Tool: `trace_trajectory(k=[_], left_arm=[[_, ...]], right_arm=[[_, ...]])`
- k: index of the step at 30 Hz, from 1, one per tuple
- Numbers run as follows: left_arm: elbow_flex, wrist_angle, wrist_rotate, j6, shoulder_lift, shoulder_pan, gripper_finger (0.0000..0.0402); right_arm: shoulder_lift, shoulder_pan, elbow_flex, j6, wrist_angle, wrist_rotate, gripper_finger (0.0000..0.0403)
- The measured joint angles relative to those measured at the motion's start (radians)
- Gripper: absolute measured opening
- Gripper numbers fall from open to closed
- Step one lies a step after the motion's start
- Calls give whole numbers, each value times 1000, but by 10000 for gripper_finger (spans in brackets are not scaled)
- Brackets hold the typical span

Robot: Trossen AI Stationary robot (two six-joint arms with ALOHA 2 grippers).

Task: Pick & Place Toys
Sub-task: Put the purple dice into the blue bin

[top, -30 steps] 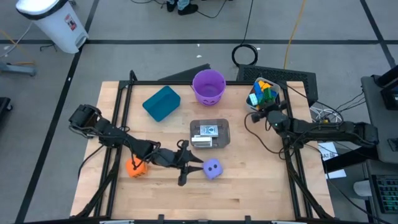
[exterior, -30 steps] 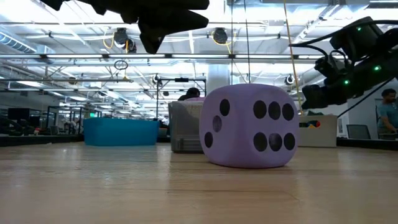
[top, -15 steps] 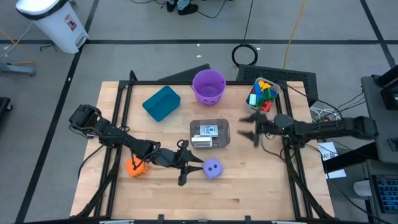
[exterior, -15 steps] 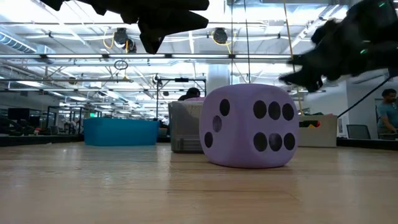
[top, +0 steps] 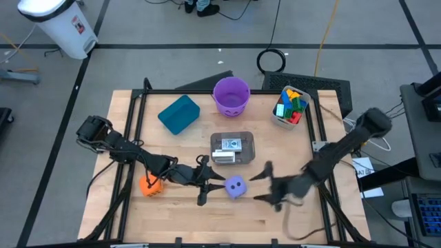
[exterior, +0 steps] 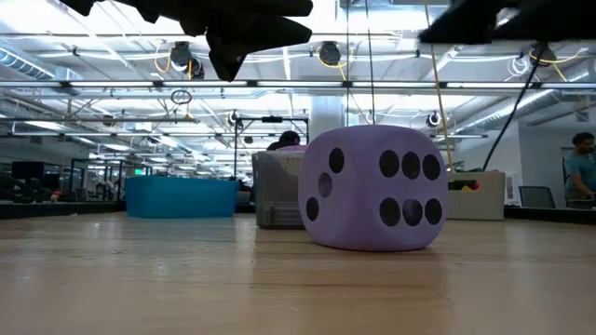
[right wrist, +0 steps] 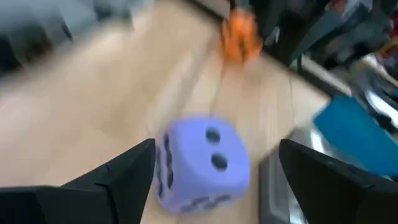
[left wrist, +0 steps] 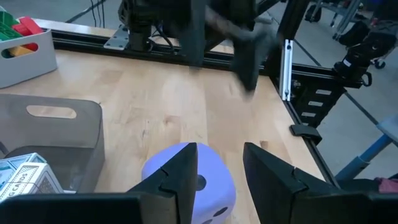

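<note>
The purple die rests on one face on the wooden table, large in the low view. My left gripper hangs just left of it, open by a narrow gap, with the die ahead and below its fingers. My right gripper is blurred, just right of the die, open wide, and faces the die. The orange die lies under my left arm. Coloured blocks fill a white tub at the far right.
A teal bin and a purple bucket stand at the far edge. A clear tub with cards sits mid-table, just beyond the purple die. Black frame rails run along the table's sides. Bare wood lies near the front edge.
My right gripper has swung fast from the block tub at the far right toward the near edge and the left, ending beside the purple die. It has turned to face the die, and its fingers stand wider apart. My left arm and both dice have kept still.
</note>
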Motion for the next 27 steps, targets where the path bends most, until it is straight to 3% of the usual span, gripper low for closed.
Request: trace_trajectory(k=[5,10,15,19,27], left_arm=[[0,-4,0,-21,0,0,136],[0,-18,0,-24,0,0,136],[0,-24,0,-25,0,0,136],[0,-27,0,-26,0,0,136],[0,-28,0,-27,0,0,136]], right_arm=[[288,-38,216,-32,-186,52,317],[446,-78,390,-95,-317,75,314],[516,-130,495,-17,-543,70,313],[533,-166,505,46,-578,7,305],[540,-171,503,54,-587,-6,202]])
